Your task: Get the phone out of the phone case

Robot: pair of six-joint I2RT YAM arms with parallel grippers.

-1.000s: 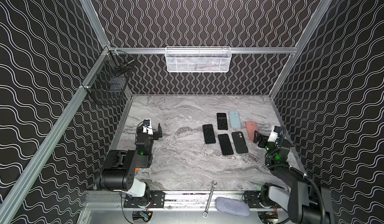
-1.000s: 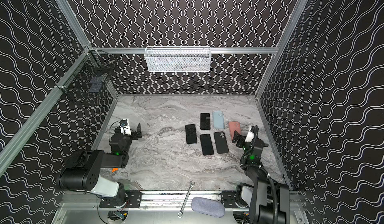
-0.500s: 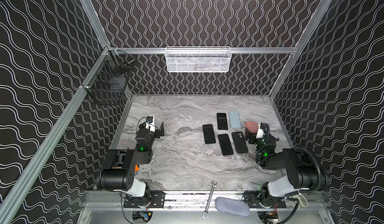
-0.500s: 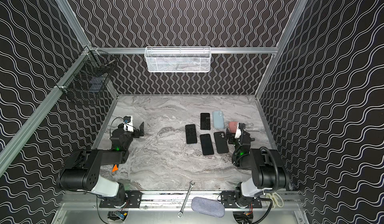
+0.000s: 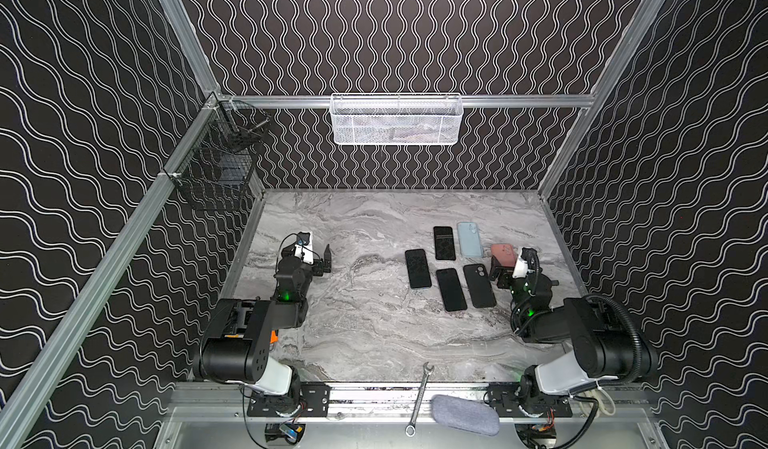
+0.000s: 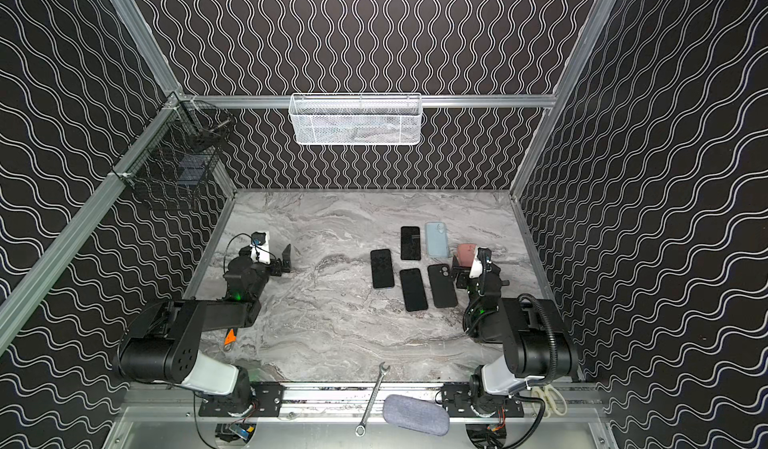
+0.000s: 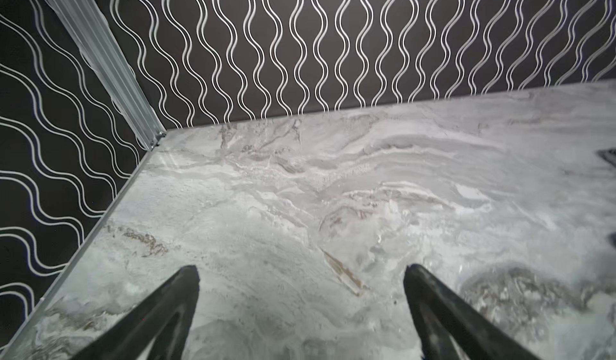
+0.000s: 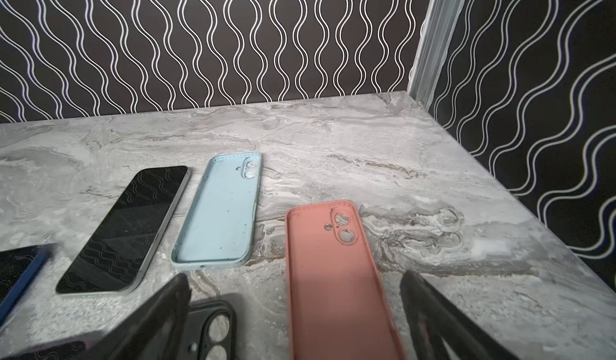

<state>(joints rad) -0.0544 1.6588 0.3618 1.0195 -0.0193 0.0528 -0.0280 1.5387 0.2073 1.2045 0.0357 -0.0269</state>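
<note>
Several phones and cases lie right of centre on the marble table. The nearest-left phone (image 5: 417, 268) (image 8: 18, 271) has a dark blue rim like a case. Two bare black phones (image 5: 444, 242) (image 5: 451, 289) lie beside it. Empty cases are light blue (image 5: 470, 239) (image 8: 218, 208), black (image 5: 479, 285) (image 8: 208, 328) and pink (image 5: 500, 250) (image 8: 333, 275). My right gripper (image 5: 505, 266) (image 6: 465, 270) (image 8: 295, 280) is open, low over the pink case, its fingers to either side. My left gripper (image 5: 318, 255) (image 6: 277, 260) (image 7: 300, 271) is open over bare table at the left.
A white mesh basket (image 5: 397, 120) hangs on the back wall and a black wire basket (image 5: 216, 172) on the left wall. A wrench (image 5: 419, 399), a grey pouch (image 5: 463, 414) and scissors (image 6: 548, 401) lie at the front rail. Side walls stand close to both arms.
My right gripper has swung left from the right wall to above the pink case. My left gripper has reached slightly farther out over the table. Both stayed open.
</note>
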